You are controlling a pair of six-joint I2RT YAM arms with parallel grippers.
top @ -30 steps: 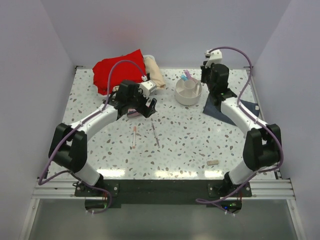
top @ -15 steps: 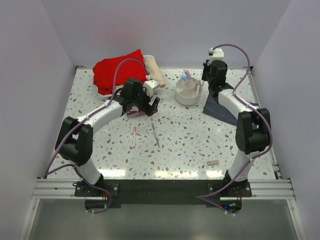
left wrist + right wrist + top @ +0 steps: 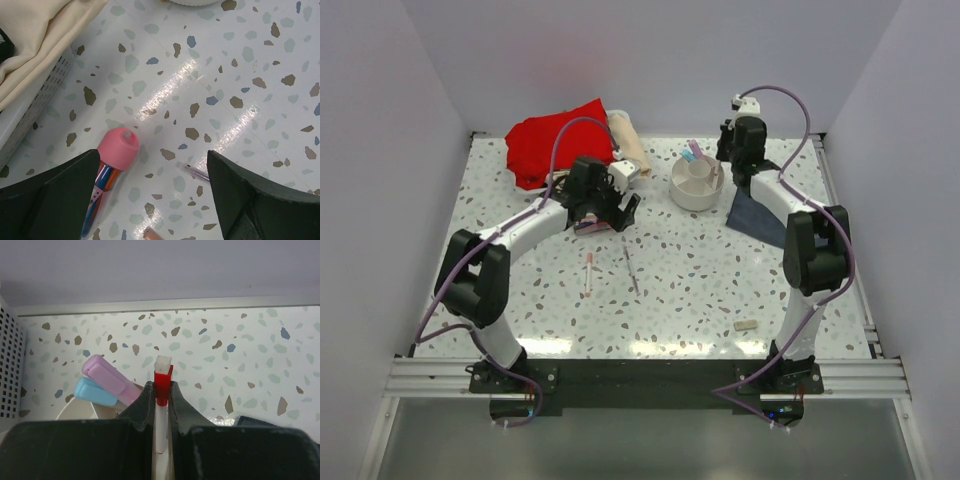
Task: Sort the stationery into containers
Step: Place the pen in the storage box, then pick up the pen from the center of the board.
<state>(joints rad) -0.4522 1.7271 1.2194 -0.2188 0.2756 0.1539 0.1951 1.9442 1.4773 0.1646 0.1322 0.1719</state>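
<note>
The white round organiser (image 3: 697, 184) stands at the back centre with a pink marker (image 3: 107, 376) and a blue marker (image 3: 95, 391) in it. My right gripper (image 3: 724, 166) sits at its right rim, shut on a red-and-white pen (image 3: 162, 385) held upright between the fingers. My left gripper (image 3: 603, 212) is open and low over the table, with a pink-capped clear tube (image 3: 116, 150) lying just inside its left finger (image 3: 55, 195). Two thin pens (image 3: 589, 272) (image 3: 630, 268) lie in front of it. A beige eraser (image 3: 746, 325) lies at the front right.
A red cloth (image 3: 555, 140) and a beige cloth (image 3: 630, 145) lie at the back left, and the beige cloth drapes over a white perforated basket (image 3: 40, 95). A dark blue-grey cloth (image 3: 760, 215) lies right of the organiser. Walls enclose the table on three sides.
My right gripper has moved down towards the organiser's rim with the pen in it. My left gripper shifted slightly right, then stayed still.
</note>
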